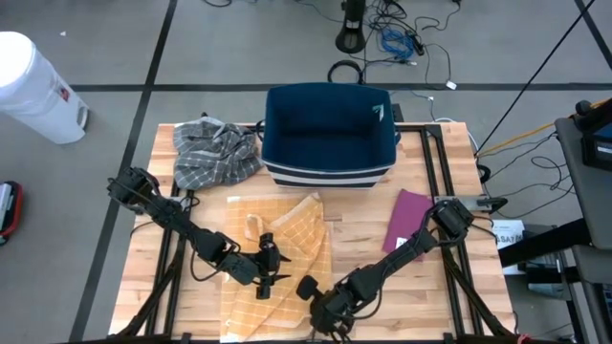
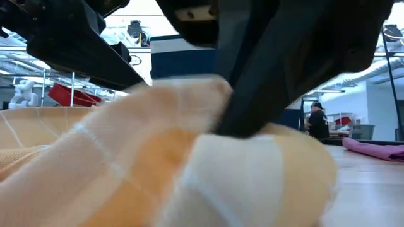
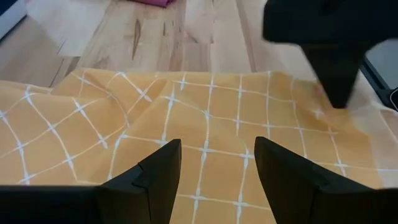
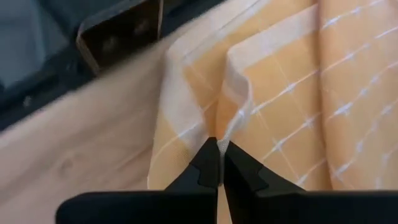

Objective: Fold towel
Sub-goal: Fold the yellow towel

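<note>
Right wrist view shows the right gripper pinched shut on the yellow towel's edge at the table's near side (left gripper parted above it), so that thin pinch may slip.

A light wooden desk carries a yellow checked towel, rumpled near the front middle. A grey plaid cloth lies bunched at the back left, a navy bin stands at the back centre, and a magenta cloth lies flat to the right.
</note>
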